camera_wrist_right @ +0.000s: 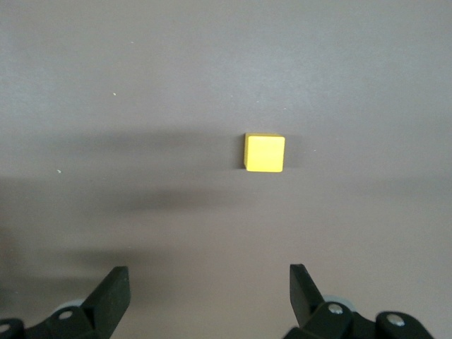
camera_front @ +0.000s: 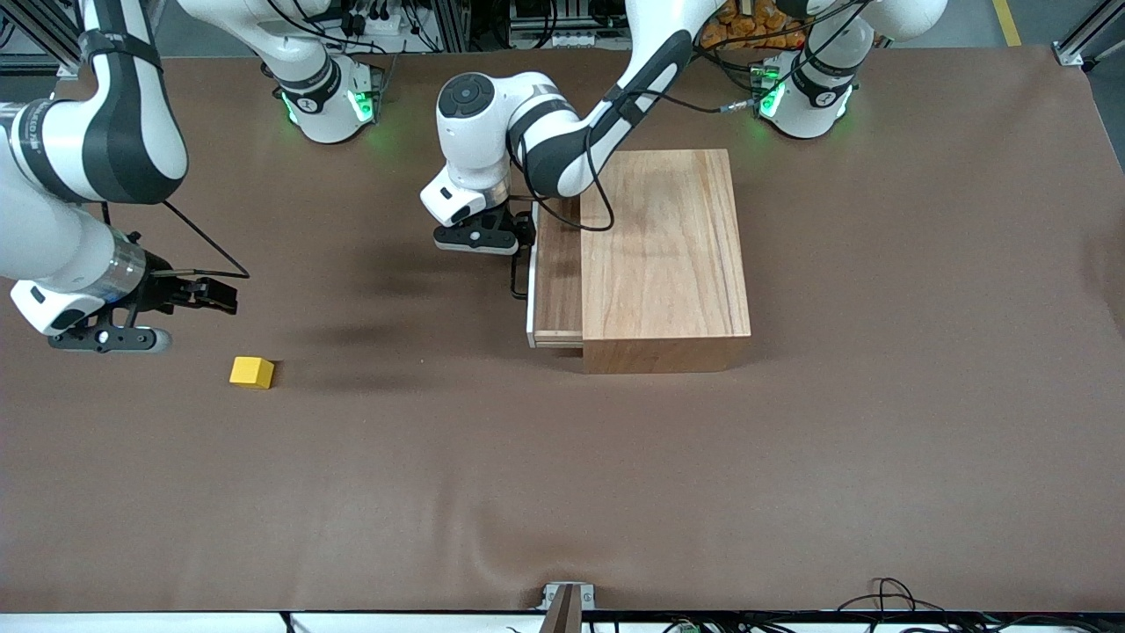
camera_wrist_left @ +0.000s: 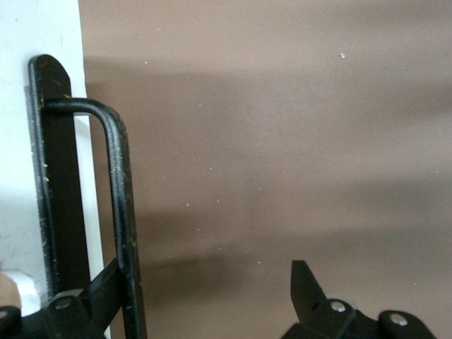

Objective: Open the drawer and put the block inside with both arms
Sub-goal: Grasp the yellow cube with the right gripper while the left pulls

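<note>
The wooden cabinet (camera_front: pixel 665 255) stands mid-table, with its drawer (camera_front: pixel 557 274) slid partly out toward the right arm's end. The drawer's white front panel (camera_wrist_left: pixel 42 28) carries a black wire handle (camera_front: pixel 518 280), also in the left wrist view (camera_wrist_left: pixel 120 212). My left gripper (camera_front: pixel 525 230) (camera_wrist_left: pixel 208 282) is open at the handle: one finger (camera_wrist_left: pixel 106 289) sits between handle bar and panel, the other is well clear. The yellow block (camera_front: pixel 252 372) (camera_wrist_right: pixel 265 152) lies on the table toward the right arm's end. My right gripper (camera_front: pixel 220 294) (camera_wrist_right: pixel 208 282) is open and empty above the table beside the block.
The brown table cover (camera_front: pixel 562 475) stretches wide between block and cabinet and toward the front camera. The arms' green-lit bases (camera_front: pixel 330 101) (camera_front: pixel 804 97) stand along the table's robot edge. A metal bracket (camera_front: pixel 567 602) and loose cables (camera_front: pixel 888 598) lie at the edge nearest the camera.
</note>
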You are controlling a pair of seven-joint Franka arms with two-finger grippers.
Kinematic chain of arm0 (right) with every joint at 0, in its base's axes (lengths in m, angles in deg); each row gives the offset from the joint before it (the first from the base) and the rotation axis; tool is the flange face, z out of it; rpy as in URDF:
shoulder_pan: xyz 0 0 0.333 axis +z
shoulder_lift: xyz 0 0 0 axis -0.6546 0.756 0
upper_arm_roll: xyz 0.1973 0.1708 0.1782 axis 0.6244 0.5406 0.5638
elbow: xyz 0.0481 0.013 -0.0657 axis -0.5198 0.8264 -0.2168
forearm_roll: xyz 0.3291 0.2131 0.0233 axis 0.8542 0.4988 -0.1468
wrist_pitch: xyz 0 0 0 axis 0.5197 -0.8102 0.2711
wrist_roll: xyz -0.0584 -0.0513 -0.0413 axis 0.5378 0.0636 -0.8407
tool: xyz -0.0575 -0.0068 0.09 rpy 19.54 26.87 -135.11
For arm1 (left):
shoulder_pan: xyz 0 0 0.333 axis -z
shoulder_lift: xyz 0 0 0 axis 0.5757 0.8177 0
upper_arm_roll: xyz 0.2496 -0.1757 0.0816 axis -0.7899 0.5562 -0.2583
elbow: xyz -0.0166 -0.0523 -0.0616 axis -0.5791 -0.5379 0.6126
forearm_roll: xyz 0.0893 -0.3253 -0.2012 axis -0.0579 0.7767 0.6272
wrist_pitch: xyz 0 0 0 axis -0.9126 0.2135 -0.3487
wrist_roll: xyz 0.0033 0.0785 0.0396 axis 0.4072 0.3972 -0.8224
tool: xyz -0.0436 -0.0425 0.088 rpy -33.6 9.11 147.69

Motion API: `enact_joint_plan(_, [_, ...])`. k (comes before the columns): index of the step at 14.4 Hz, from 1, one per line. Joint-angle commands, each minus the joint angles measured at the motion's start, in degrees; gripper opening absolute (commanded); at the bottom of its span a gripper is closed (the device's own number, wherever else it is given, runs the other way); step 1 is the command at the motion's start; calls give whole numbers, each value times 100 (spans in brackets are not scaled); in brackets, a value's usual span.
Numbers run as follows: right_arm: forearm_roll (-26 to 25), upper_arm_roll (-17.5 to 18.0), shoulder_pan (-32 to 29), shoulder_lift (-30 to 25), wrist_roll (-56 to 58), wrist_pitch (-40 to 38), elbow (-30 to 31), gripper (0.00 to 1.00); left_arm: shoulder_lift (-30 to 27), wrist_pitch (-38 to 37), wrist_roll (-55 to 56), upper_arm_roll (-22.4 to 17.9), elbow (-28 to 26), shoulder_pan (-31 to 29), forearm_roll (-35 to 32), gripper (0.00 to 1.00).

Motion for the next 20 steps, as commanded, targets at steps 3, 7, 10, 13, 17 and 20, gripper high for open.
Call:
enact_joint_plan(3, [-14, 44, -434, 60, 676, 262, 242, 100, 169, 439, 385, 146, 280, 248, 151, 100])
enact_joint_plan(7, [425, 44, -767, 579, 693, 577, 260, 100, 213, 641, 517, 155, 280, 371, 160, 100])
enact_joint_plan(10, [821, 44, -865, 904, 869, 945, 225, 100, 248, 790, 534, 199, 280, 407, 160, 100])
enact_joint_plan(13, [822, 44, -848, 1500, 904, 1884, 207, 100, 292, 1116, 631, 208, 280, 424, 160, 100])
enact_joint_plan(17, [830, 71, -804, 2380, 1299, 3336, 190, 100, 292, 1309, 640, 252, 280, 459, 177, 100])
enact_joint_plan(20, [848, 79, -742, 2461, 1274, 3435, 190, 100, 301, 1537, 640, 270, 280, 477, 239, 100])
